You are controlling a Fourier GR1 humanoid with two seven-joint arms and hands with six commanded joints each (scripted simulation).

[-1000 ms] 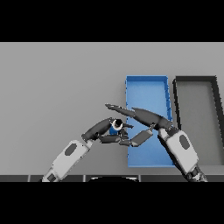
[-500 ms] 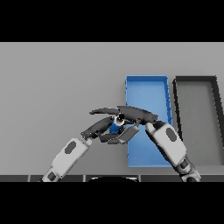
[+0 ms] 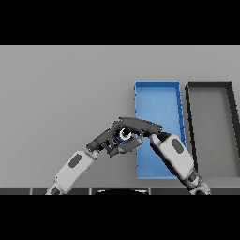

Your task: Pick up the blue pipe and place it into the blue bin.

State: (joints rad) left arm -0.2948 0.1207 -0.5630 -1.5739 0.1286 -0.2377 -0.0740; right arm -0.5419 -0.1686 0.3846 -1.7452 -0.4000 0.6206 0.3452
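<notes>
smooth round blue pipe [image 3: 124, 134] is pinched between curled left hand [image 3: 107, 138] and right hand [image 3: 137, 125], now further toward nine o'clock of the rectangular blue bin [image 3: 157, 93].

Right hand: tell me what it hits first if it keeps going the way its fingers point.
The right hand points toward the robot's left, so it likely meets the blue pipe first, with the left hand just beyond; depth is unclear.

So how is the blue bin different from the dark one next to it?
The blue bin has a bright blue floor and walls; the dark bin is black-rimmed with a grey floor. The blue bin sits nearer the middle, partly covered by the right robot hand; the dark bin lies uncovered at the far right. Both are long, open, rectangular trays lying parallel.
</notes>
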